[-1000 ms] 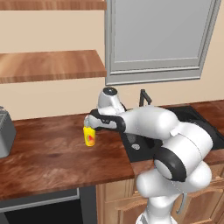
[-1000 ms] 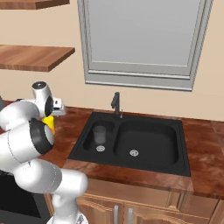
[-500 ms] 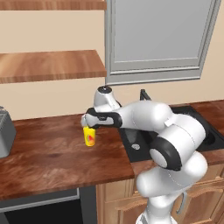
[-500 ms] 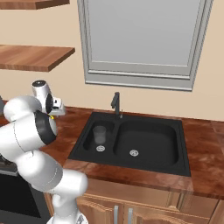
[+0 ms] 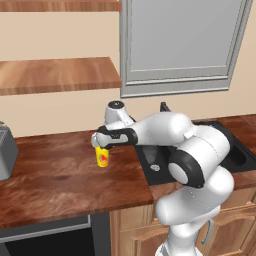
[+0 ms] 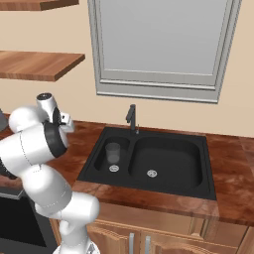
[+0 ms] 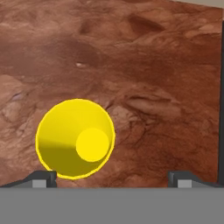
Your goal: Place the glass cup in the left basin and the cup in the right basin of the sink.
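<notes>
The glass cup already stands in the left basin, so the yellow cup is the job in hand. It stands upright on the tabletop below the jaws, off-centre toward one fingertip. The jaws are spread wide and empty. Best to centre the cup between them, then descend and close squarely on its wall.

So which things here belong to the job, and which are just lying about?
Job:
- glass cup, standing in the left basin
- cup, yellow, on the counter below the open gripper
- right basin
- sink

Lying about:
- grey appliance at the counter's far left
- wooden shelf
</notes>
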### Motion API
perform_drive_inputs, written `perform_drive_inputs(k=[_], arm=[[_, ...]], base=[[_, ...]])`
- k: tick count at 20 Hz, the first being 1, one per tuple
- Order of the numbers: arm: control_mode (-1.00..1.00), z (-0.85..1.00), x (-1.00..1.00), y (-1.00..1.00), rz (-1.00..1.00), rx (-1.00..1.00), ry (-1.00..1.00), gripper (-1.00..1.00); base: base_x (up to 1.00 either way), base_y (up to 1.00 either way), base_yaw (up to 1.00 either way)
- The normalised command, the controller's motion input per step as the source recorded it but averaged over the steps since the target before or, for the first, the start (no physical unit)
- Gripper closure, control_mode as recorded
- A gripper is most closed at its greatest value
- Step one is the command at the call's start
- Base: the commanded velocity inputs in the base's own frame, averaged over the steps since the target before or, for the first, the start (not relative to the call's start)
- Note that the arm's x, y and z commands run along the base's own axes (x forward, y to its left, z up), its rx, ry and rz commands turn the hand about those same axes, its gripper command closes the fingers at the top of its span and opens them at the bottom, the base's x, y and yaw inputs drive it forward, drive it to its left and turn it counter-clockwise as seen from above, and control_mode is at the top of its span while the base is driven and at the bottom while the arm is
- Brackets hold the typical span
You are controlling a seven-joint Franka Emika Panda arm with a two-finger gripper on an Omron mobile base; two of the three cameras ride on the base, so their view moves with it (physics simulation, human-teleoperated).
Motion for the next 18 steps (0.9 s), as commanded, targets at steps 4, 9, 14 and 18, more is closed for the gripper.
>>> perform_drive_inputs(k=[4,9,14,18], arm=[[-1.00,-0.12,0.10,0.00,-0.01,-0.01,0.01,-1.00],[-1.00,-0.11,0.08,0.00,0.00,0.00,0.01,-1.00],[-1.00,-0.11,0.07,0.00,0.00,0.00,0.01,-1.00],[-1.00,-0.11,0.08,0.00,0.00,0.00,0.01,-1.00]], base=[[0.00,0.00,0.00],[0.00,0.00,0.00],[0.00,0.00,0.00],[0.00,0.00,0.00]])
